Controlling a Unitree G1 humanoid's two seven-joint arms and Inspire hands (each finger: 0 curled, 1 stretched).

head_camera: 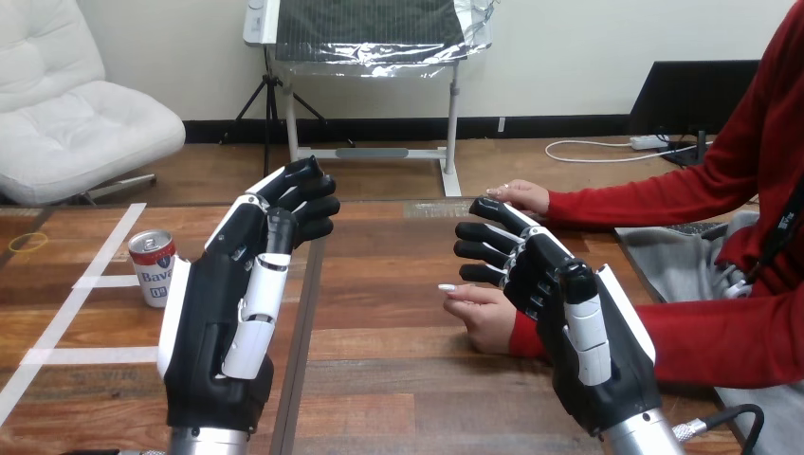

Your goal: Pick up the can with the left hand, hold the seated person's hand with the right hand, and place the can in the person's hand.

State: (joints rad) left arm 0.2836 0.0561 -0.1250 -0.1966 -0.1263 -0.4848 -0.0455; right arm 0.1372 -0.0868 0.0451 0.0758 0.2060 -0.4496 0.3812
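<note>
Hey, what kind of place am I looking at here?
Likely a robot test bench rather than a home table: white tape lines mark out the wooden table, a lone can stands by them, and the person's nearer hand rests beside the robot's open right hand.

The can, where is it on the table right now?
In the head view, the can stands upright on the table at the left, just left of the left robot hand and not in its grasp, beside white tape lines.
</note>
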